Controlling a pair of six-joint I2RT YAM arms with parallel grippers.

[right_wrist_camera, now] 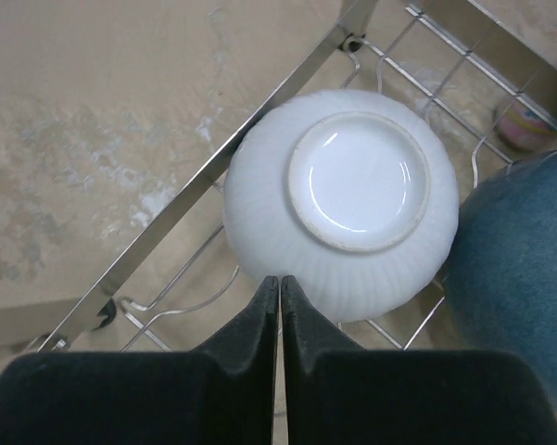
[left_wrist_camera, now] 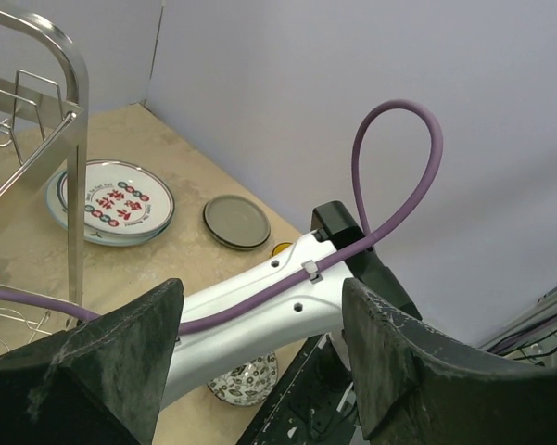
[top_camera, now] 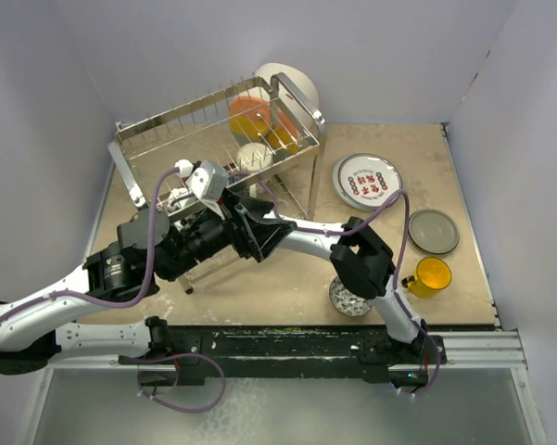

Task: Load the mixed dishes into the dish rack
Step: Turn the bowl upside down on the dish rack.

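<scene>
The chrome dish rack point(top_camera: 158, 122) stands at the back left. In the right wrist view an upside-down white bowl point(right_wrist_camera: 352, 204) lies on the rack's lower wires point(right_wrist_camera: 287, 93) beside a dark blue bowl point(right_wrist_camera: 519, 278). My right gripper point(right_wrist_camera: 279, 278) is shut, its tips against the white bowl's side, with nothing between them. My left gripper point(left_wrist_camera: 259, 297) is open and empty, held above the right arm's white link point(top_camera: 301, 243). On the table lie the red-lettered plate point(top_camera: 366, 181), a grey plate point(top_camera: 433, 231), a yellow cup point(top_camera: 431, 275) and a small patterned bowl point(top_camera: 348, 298).
Orange dishes point(top_camera: 250, 116) and a white cup point(top_camera: 255, 156) sit in the rack's upper tier. A large white plate point(top_camera: 292, 82) stands behind the rack. A small pink piece point(right_wrist_camera: 524, 125) lies beyond the bowls. Walls close in on three sides.
</scene>
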